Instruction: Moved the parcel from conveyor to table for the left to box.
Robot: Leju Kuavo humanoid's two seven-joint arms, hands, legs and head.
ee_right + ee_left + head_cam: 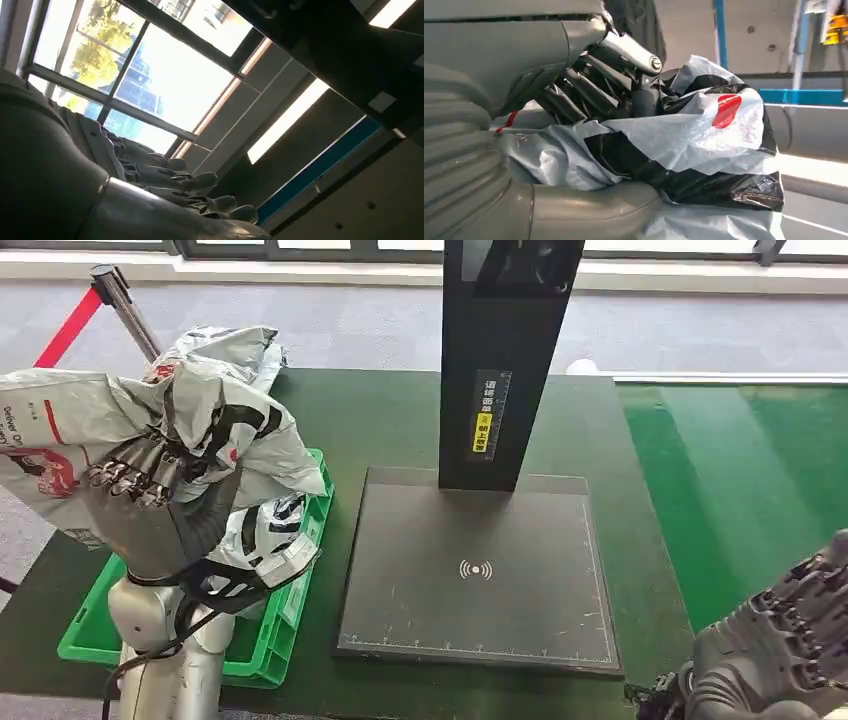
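The robot's left hand [135,480] clutches a crumpled grey-and-black parcel [120,425] aloft above the green crate [275,635] at the table's left; its long axis runs roughly left to right. The left wrist view shows dark fingers [589,92] dug into the plastic. The right hand [165,185], empty, fingers extended, points ceilingward near the green conveyor [740,480].

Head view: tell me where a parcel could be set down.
Free: the flat black scanner plate between the green plastic crate and the green conveyor belt. Crowded: the crate holds grey parcels, and the left hand holds a crumpled grey plastic parcel above it.
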